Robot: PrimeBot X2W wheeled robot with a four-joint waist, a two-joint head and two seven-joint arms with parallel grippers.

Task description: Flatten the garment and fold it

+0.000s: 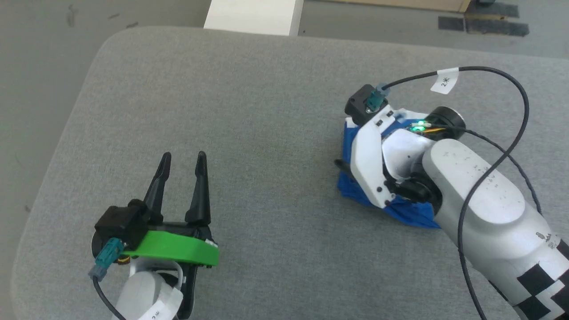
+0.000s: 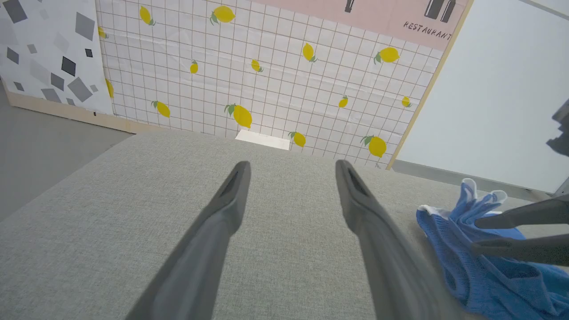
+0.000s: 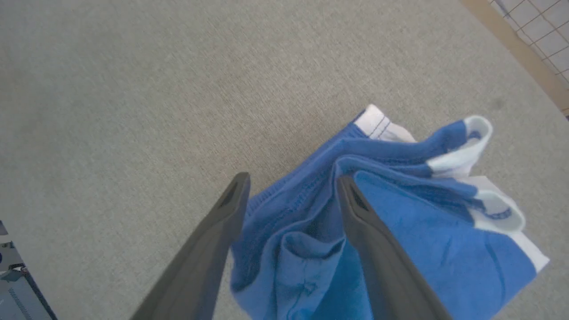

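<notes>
crumpled bright blue thin-fabric shorts are straddled by the wide-open, empty right claw, the open, empty left claw being well apart leftward.

The garment on the grey pad. You see bright blue shorts of thin fabric, bunched into a compact, crumpled heap rather than spread flat. Several layers overlap in soft folds, and a ridge of stitched hem runs across the upper side of the heap. The white trim curls up in loose loops on the side toward the pad's far edge, and a ribbed white band end lies just beside it. The heap rests on the right half of the pad, well apart from the pad's left edge.
</notes>
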